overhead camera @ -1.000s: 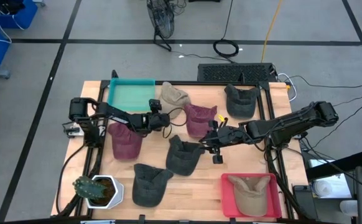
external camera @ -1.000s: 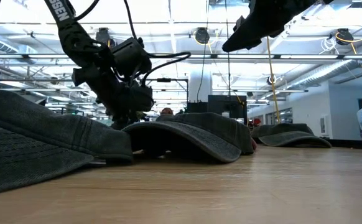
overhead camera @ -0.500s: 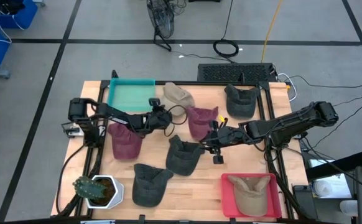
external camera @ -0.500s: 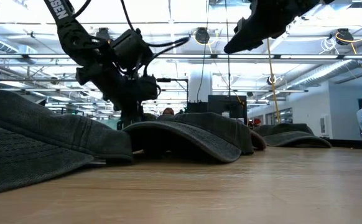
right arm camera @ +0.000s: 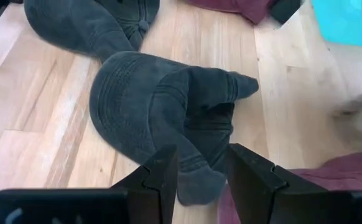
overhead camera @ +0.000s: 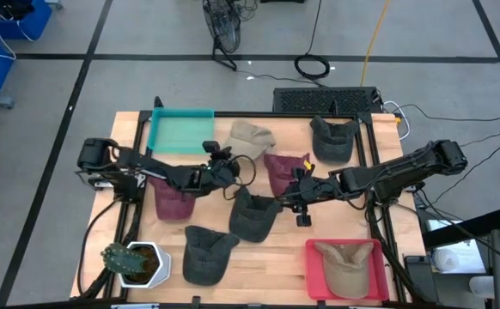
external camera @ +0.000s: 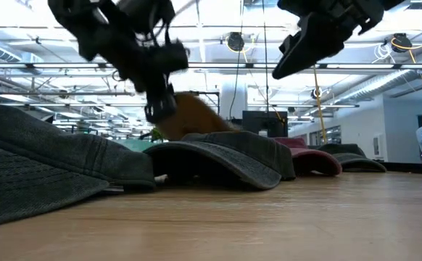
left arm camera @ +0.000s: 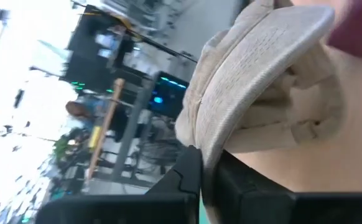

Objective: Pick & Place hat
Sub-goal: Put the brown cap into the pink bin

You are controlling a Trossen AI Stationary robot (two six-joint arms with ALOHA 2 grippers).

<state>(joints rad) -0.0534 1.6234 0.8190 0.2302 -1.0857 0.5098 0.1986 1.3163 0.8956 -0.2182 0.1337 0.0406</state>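
Note:
A beige hat [overhead camera: 250, 136] is at the table's far middle, next to the teal tray [overhead camera: 181, 130]. My left gripper [overhead camera: 226, 156] is shut on it from its near-left side. In the low view the beige hat [external camera: 191, 116] shows raised behind the dark hats. My right gripper [overhead camera: 296, 196] stands open above the table's middle. It hovers over a dark grey hat [right arm camera: 156, 106] that lies crown up on the wood, and touches nothing. My left gripper pinches the edge of the beige hat's brim [left arm camera: 201, 142] between its two fingers. The fingers reach it from the table's left and near side, slanting. The hat is raised and tilted beyond the fingers, with its crown and back strap [left arm camera: 296, 127] away from the gripper.
Two maroon hats [overhead camera: 173, 196] [overhead camera: 281, 170] and more dark hats [overhead camera: 332, 137] [overhead camera: 207, 253] lie spread over the table. A red tray [overhead camera: 314, 275] at the near right holds another beige hat. A potted plant [overhead camera: 134, 262] stands at the near left corner.
My left gripper has shut on the beige hat's brim and risen, drawing a little toward the table's near edge. The hat has come up off the table and tipped. My right gripper has stayed open and nearly still.

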